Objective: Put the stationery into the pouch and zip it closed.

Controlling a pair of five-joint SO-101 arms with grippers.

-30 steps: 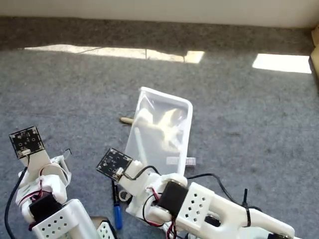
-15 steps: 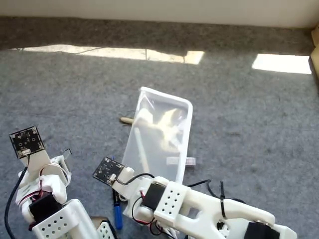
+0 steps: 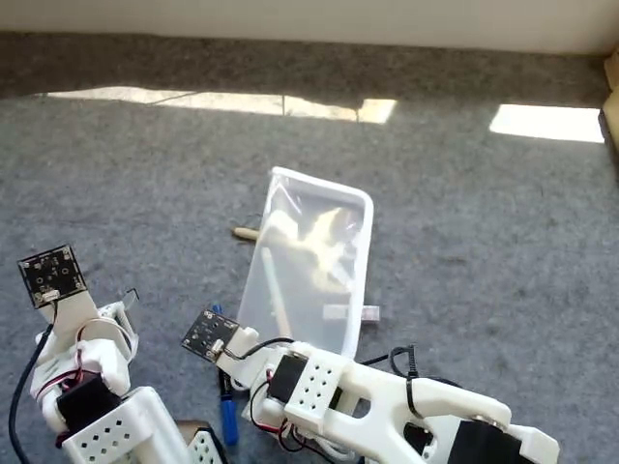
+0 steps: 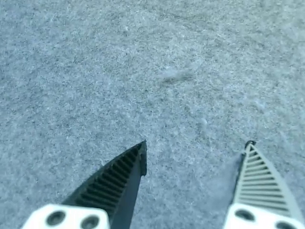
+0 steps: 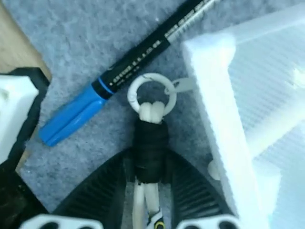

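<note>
Looking down from the high view: the pouch (image 3: pixel 290 290) is noted mid-carpet, pale stationery (image 3: pixel 314 246) inside it. A blue-capped pen (image 3: pixel 228 418) is left outside, just beside the near corner.

Left wrist view: the left gripper (image 4: pixel 195 148) is spread over bare carpet.

Right wrist view: the right gripper (image 5: pixel 150 164) is pinched on the zip pull (image 5: pixel 150 138).

Judged: pen not yet packed, zip not yet closed.

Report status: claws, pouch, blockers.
Left claw open over carpet. Right claw shut on zipper pull at pouch edge. Blue-capped pen outside pouch, beside the pull.
</note>
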